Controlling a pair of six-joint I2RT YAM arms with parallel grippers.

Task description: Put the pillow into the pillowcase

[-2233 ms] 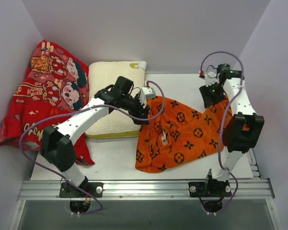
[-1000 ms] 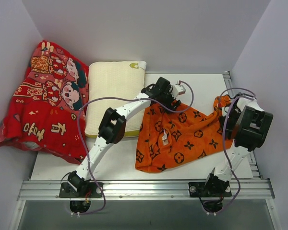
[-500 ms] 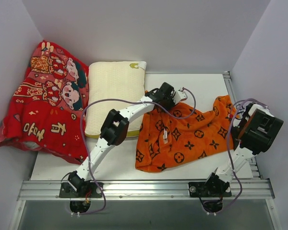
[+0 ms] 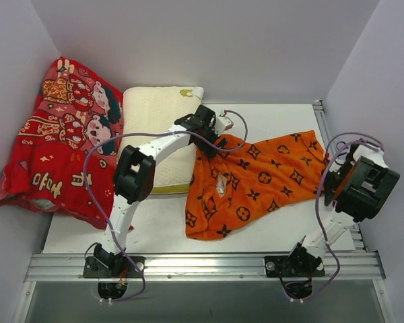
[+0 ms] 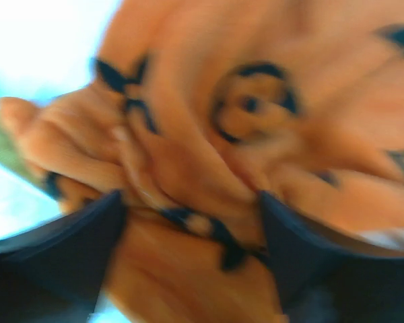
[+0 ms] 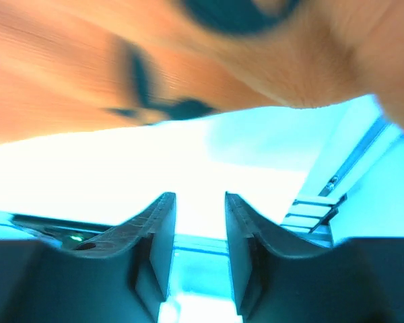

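Presently, by size.
- Table (image 4: 283, 114): white, carries every item.
- Red cloth (image 4: 47, 148): heaped along the left edge, touching the pillow.
- Pillowcase (image 4: 256, 182): orange, crumpled from the centre to the right edge.
- Pillow (image 4: 155, 121): at the far edge, left of centre, wholly outside the pillowcase.
- Left gripper (image 5: 192, 208): fingers wide apart, bunched pillowcase corner between them.
- Right gripper (image 6: 200, 202): by the right edge, fingers narrowly apart, empty.
- Hazard: pinching both layers together would likely keep the mouth shut.
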